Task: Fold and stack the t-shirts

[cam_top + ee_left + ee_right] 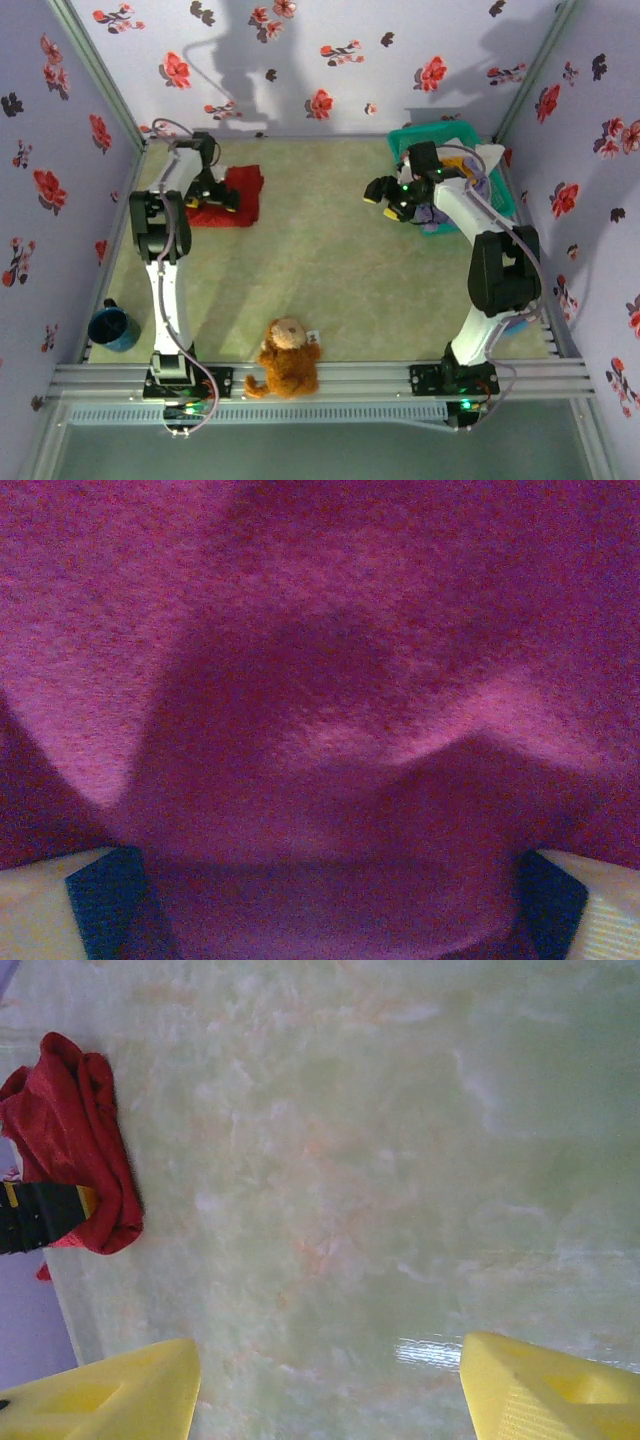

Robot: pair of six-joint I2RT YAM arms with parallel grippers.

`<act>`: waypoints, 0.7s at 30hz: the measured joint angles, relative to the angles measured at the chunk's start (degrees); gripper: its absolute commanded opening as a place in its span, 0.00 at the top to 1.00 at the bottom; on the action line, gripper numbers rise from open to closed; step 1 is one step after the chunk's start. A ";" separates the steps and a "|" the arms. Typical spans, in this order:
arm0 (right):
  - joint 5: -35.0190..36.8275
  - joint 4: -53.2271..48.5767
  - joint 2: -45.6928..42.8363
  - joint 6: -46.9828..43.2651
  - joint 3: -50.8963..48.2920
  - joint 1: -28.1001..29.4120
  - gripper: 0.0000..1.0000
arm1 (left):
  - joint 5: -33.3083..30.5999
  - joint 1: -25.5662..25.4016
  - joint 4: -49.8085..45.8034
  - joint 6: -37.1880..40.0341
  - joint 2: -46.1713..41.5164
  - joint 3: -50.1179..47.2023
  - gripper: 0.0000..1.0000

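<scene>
A folded deep-red t-shirt (243, 192) lies at the table's back left. My left gripper (220, 200) is down on its left side. In the left wrist view the red cloth (320, 680) is right up against the camera, and the left gripper (330, 910) is open, its fingertips (100, 900) wide apart at the bottom corners with cloth bulging between them. My right gripper (385, 195) hovers over bare table just left of the teal basket (425, 135). It is open (330, 1390), with nothing between its yellow fingers (110, 1395). The red t-shirt (70, 1130) also shows at the left of the right wrist view.
The teal basket holds more cloth, lavender and mustard (478, 175), partly hidden by the right arm. A brown teddy (285, 370) sits at the near edge between the arm bases. A blue mug (112, 327) stands at the near left. Floral walls close three sides.
</scene>
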 measured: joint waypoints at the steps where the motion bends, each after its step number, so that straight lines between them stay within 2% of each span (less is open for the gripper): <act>1: -0.35 -0.02 0.07 0.00 0.00 0.00 0.30 | -0.15 0.87 -0.31 0.92 0.87 1.38 0.01; 11: -1.62 -0.59 1.57 -0.02 1.51 0.00 0.29 | -0.98 4.50 -2.47 4.57 7.15 12.11 0.00; 21: -2.73 -1.42 3.17 0.07 3.69 0.00 0.30 | -2.27 6.45 -0.70 7.82 10.29 17.62 0.01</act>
